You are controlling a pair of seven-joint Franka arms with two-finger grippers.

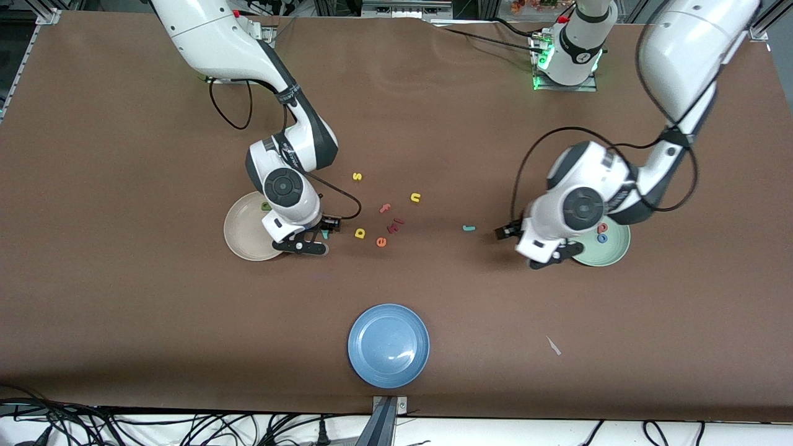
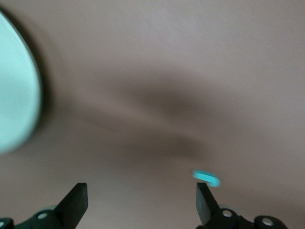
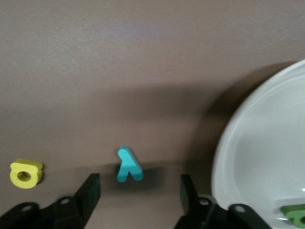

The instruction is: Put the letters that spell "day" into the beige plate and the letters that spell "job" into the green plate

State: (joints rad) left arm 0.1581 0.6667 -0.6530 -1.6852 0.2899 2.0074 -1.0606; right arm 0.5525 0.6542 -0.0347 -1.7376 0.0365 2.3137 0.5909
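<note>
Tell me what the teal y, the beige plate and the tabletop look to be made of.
Teal y: likely foam, matte, with thick, soft-edged strokes and no glare.
Beige plate: hard and smooth, probably plastic or glazed ceramic; its shallow rim catches a soft sheen.
Tabletop: a matte brown covering, perhaps paper or cloth; faint ripples show near the arms' bases.

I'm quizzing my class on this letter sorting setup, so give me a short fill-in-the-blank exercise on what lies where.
1. The dark green foam letter "a" lies in the round ____ plate.
2. The round pale green plate holds the red-pink foam letter "b" and the ____ ring-like foam letter "o".
3. The round blue plate holds ____ letters.

Missing words: beige; blue; no
</note>
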